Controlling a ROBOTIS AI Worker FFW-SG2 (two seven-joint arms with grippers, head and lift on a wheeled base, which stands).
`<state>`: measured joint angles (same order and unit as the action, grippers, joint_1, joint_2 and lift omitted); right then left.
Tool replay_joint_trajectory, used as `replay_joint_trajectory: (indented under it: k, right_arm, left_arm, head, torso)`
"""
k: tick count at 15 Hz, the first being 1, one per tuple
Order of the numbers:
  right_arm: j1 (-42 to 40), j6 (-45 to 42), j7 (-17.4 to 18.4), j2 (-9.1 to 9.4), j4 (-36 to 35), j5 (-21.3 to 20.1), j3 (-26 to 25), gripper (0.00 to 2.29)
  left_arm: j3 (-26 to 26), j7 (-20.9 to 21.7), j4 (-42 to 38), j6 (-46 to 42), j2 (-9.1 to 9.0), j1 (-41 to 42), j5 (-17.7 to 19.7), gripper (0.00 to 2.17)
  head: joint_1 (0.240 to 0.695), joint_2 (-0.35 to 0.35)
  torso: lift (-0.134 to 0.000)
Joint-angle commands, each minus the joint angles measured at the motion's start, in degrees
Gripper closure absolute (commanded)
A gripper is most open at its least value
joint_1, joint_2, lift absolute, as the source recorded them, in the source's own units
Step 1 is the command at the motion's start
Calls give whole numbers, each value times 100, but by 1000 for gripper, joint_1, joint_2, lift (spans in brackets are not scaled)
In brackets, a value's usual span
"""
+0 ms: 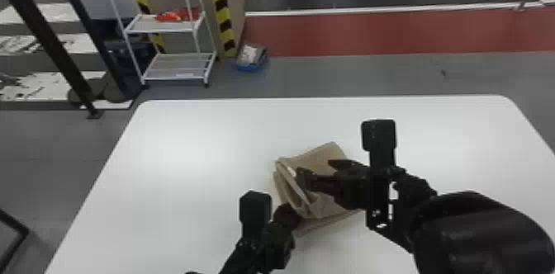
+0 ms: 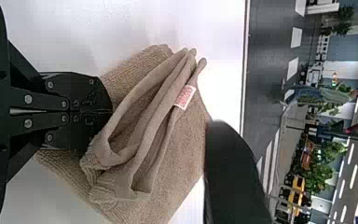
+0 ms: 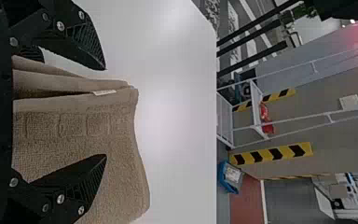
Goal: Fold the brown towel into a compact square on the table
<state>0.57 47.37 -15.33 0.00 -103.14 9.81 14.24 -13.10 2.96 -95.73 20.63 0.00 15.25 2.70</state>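
Step judged mid-fold | brown towel point(image 1: 320, 157) lay doubled, uneven, on the table point(image 1: 186, 149) | my left hand point(image 2: 112, 112) was clenched at its folds, cloth caught or not I couldn't tell; right hand point(image 3: 105, 113) gaped across its edge | next move needed a right-side pinch, then flattening

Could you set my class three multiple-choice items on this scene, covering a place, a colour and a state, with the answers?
1. Where does the brown cloth towel lie?
A) on a shelf
B) on the white table
C) on the floor

2. What colours are the striped upright strips beyond the table?
A) yellow and black
B) red and white
C) green and blue

3. How are the fingers of the black right gripper?
A) shut
B) crossed
C) spread apart

Key:
1 B: the head view shows it on the tabletop.
2 A: yellow and black bands alternate.
3 C: a wide gap separates the fingertips.
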Motion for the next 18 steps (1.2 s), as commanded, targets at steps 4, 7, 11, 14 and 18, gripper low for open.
replay_joint_trajectory:
  k: [4,7,11,14,18]
  right_arm:
    - [-972,321,-1113,-97,-1077,-59,-1336,2017]
    - [-1437,93,-1491,-273,-1094,-173,-1556,2128]
    - [-1806,-399,-1623,-273,-1006,-269,-1688,2128]
    - [-1789,-593,-1631,-273,-655,-269,-1697,2128]
    - [-1182,-1085,-1631,-264,479,-269,-1688,2128]
  left_arm:
    - [62,56,-244,-291,-15,189,99,1966]
    - [54,47,-262,-273,-15,180,99,1966]
    - [106,38,-306,-238,-15,216,99,1966]
    - [300,73,-464,-238,-15,374,99,1966]
    - [669,231,-780,-186,-15,611,178,1966]
  head:
    - [695,53]
    - [695,-9]
    - [695,-57]
    - [695,-57]
    - [695,-40]
  torso:
    - [-57]
    - [-57]
    - [-57]
    - [-57]
    - [-57]
